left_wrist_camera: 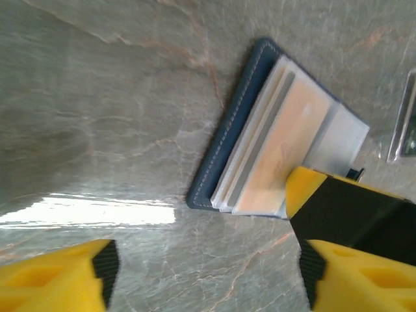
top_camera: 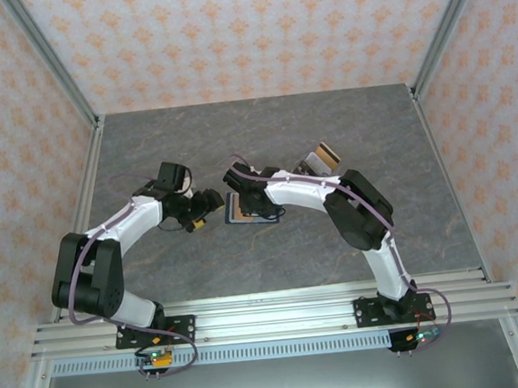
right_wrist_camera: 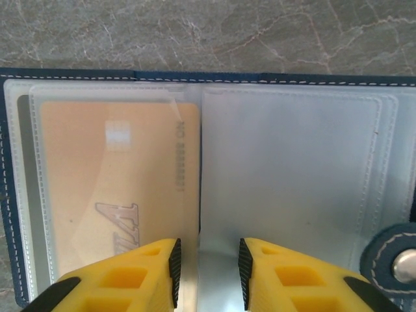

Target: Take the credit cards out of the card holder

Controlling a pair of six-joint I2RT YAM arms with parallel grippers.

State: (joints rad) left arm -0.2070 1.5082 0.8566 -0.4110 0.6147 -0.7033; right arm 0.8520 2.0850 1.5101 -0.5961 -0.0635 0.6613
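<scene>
Navy blue bifold card holder [top_camera: 242,210] open on grey marbled desk [top_camera: 146,149], loose card stack [top_camera: 321,158] behind | left claw [left_wrist_camera: 205,276] apart, empty, beside holder | right claw [right_wrist_camera: 208,266] narrowed astride clear plastic sleeve [right_wrist_camera: 286,195], grip untellable; thin orange-brown card [right_wrist_camera: 117,195] pocketed; likely next: pinch, slide out.

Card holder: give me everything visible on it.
The card holder lies open on the grey marbled table: navy cover, pale stitching, frosted clear sleeves inside. In the right wrist view, the left sleeve holds an orange card; the right looks empty. A tab with a metal snap sits at its right edge. The right hand hangs over the centre fold, fingers apart; contact can't be told.
</scene>
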